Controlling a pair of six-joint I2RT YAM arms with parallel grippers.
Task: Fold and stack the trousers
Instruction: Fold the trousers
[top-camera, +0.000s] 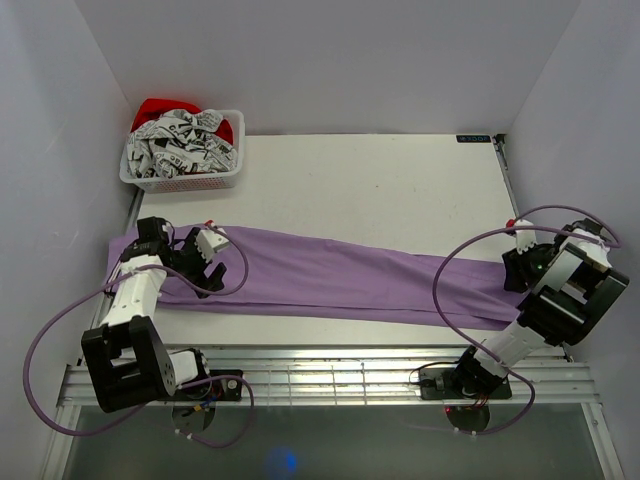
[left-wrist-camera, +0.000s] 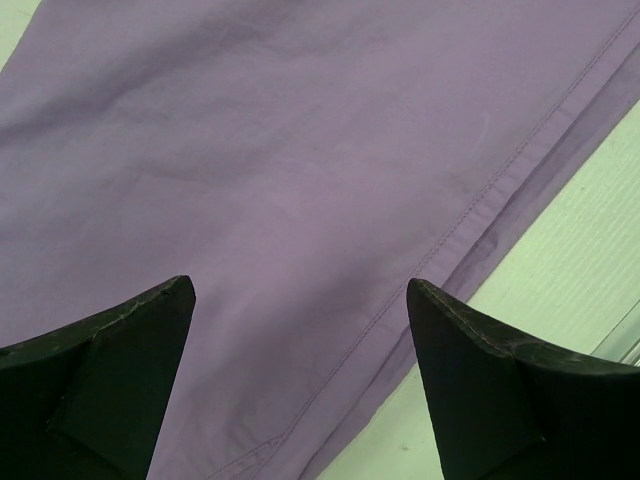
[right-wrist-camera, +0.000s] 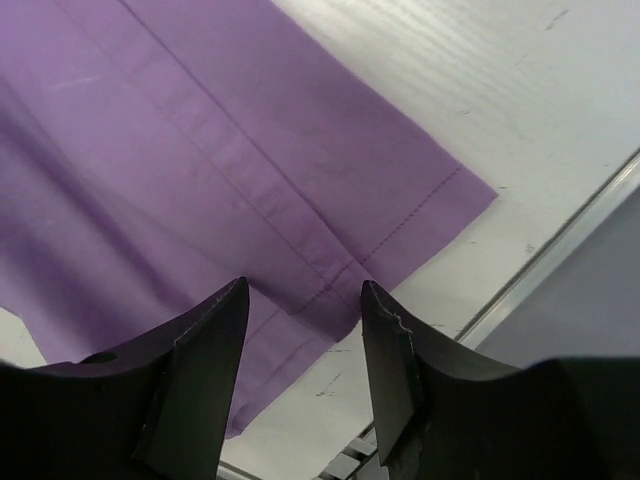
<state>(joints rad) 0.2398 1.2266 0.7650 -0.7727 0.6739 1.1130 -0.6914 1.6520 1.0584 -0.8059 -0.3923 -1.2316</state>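
The lilac-purple trousers (top-camera: 330, 275) lie flat across the table from left to right, folded lengthwise. My left gripper (top-camera: 205, 262) is open and empty, hovering over the trousers' left end; the left wrist view shows cloth (left-wrist-camera: 280, 180) with a stitched seam between its spread fingers (left-wrist-camera: 470, 340). My right gripper (top-camera: 520, 270) is open and empty above the right end, at the leg hems (right-wrist-camera: 400, 230). The waistband does not show.
A white basket (top-camera: 183, 176) of grey-patterned and red cloth stands at the back left corner. A metal rail (top-camera: 350, 375) runs along the near table edge. White walls close in left, right and behind. Bare tabletop (top-camera: 380, 190) lies behind the trousers.
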